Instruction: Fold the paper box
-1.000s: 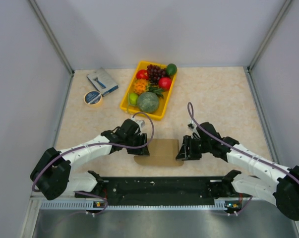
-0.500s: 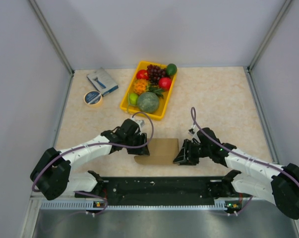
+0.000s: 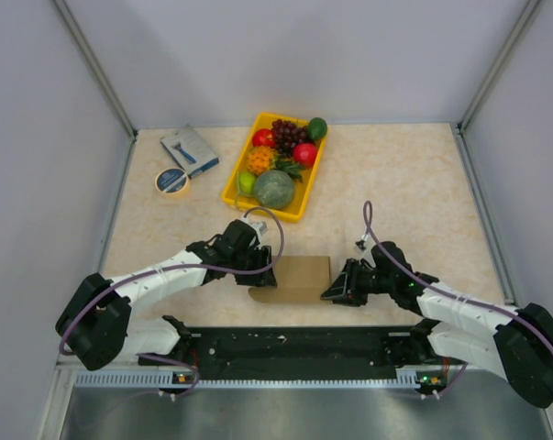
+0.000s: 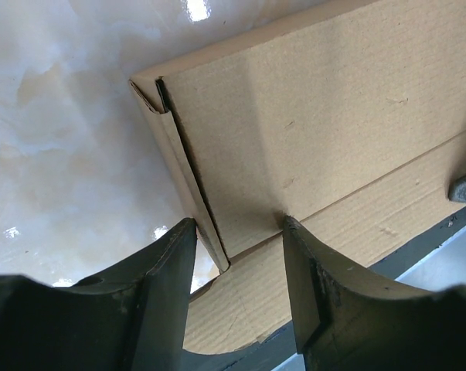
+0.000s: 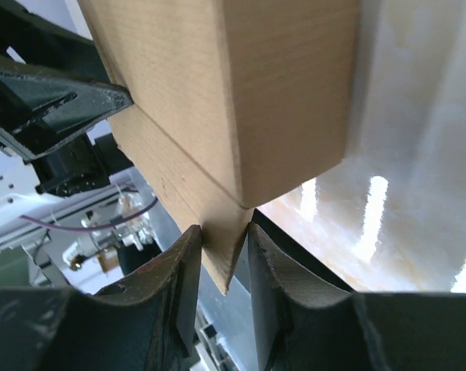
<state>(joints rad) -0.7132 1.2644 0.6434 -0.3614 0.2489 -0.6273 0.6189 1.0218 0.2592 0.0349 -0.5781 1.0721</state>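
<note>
Top view: the part-folded box lies at the near edge of the table, between the arms. The left gripper is at its left end and the right gripper at its right, so both ends are braced.

Left wrist: jaws spread, straddling the raised left wall without squeezing it. Probably steadying it.

Right wrist: jaws nearly together, closing around the corner of the near flap. Likely a grip to fold that flap up.

The paper box is plain brown (the table beige, marbled).
</note>
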